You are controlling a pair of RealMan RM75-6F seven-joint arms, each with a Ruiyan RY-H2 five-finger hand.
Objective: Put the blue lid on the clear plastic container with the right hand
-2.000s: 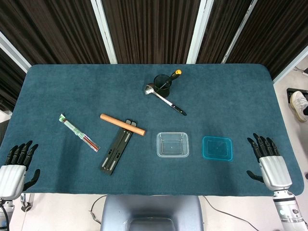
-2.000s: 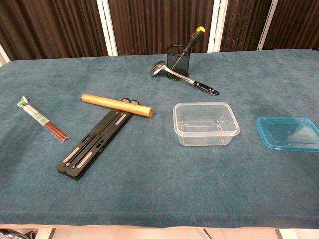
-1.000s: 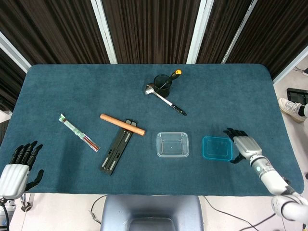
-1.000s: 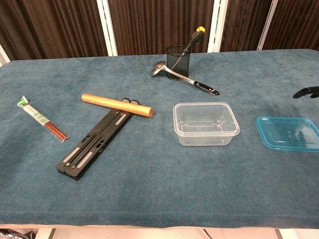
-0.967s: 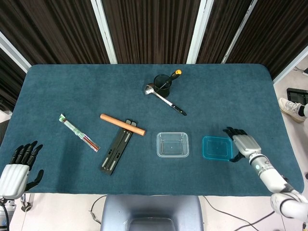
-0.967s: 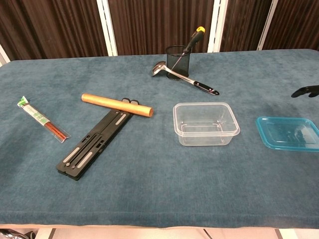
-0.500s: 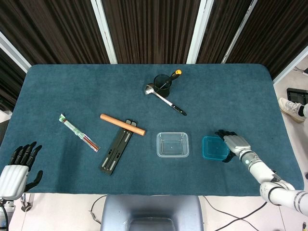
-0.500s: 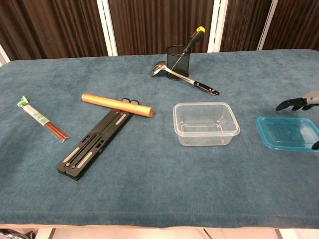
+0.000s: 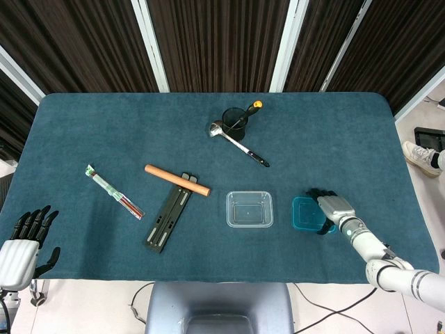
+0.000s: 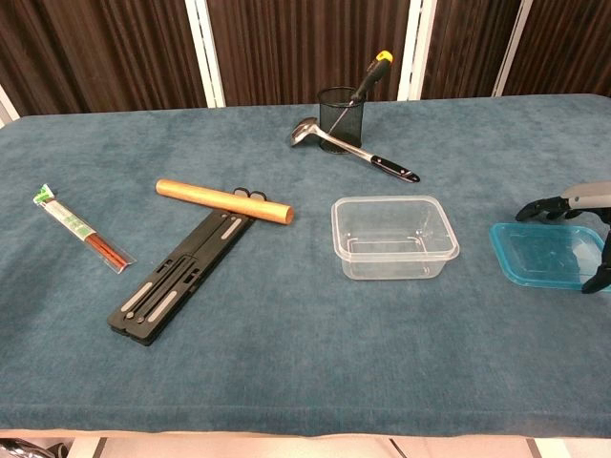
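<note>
Lid: the blue lid (image 9: 306, 213) lies flat on the table (image 9: 334, 139) near the front edge, just to the right of the container and apart from it; it has not moved over the last 2 seconds.
Container: the clear plastic container (image 9: 249, 209) stands open and empty, mouth up, between the lid and the black folding stand (image 9: 167, 220).
Right hand: the right hand (image 9: 328, 211) hovers over the lid's right part, fingers spread and curved downward, thumb at the near edge in the chest view (image 10: 573, 229); whether any finger touches the lid I cannot tell.
Change: 2 seconds ago this hand sat palm-down at the table's right edge; it has since swept in leftward and reached the lid.
Meaning: the reach looks complete and the grasp is next; the lid is not yet lifted, so the placing has not begun.
Left hand: the left hand (image 9: 24, 240) rests at the front-left corner, fingers apart, holding nothing.
Others: a wooden rolling pin (image 9: 176, 180), wrapped chopsticks (image 9: 114, 191), a ladle (image 9: 238, 144) and a mesh cup (image 9: 234, 122) lie well away.
</note>
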